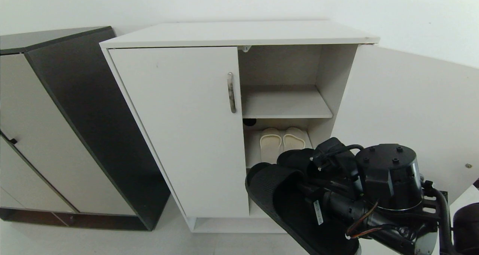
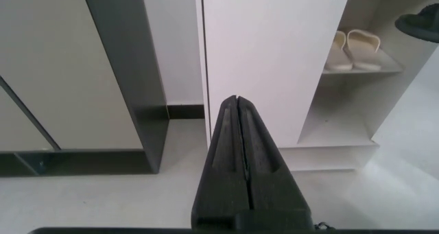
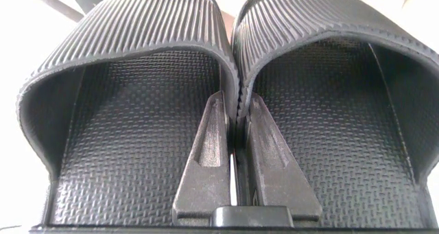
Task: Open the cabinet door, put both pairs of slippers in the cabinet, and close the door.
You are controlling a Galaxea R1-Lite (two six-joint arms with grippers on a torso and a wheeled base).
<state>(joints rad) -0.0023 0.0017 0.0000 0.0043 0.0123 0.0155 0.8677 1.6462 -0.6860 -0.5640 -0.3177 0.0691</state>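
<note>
The black slippers (image 1: 275, 189) are hanging side by side in the right gripper (image 3: 233, 103), whose fingers are clamping together the two inner walls where the pair meets. The straps are lying just ahead of the fingertips and the soles are running back and down beneath the tool, so the pair's strap end is pointing forward, toward the cabinet (image 1: 239, 32). The pair is sitting just in front of the open right half, tilted, not yet past the front edge.

Ahead of the tool and a little deeper in, the cream slippers (image 1: 282, 140) are already resting on the middle shelf, toes inward. The bare upper shelf (image 1: 286, 105) is lying above them (the bottom compartment beneath them is looking free too). The right door (image 1: 411, 109) is standing swung wide beside the right arm; the left door (image 1: 179, 127) is staying flat against the carcass.

The left gripper (image 2: 238, 124) is hanging low and well apart, facing that left door, fingers pressed together with nothing between them. The right arm is plainly the nearer one, and a straight push forward is likely all it is needing.
</note>
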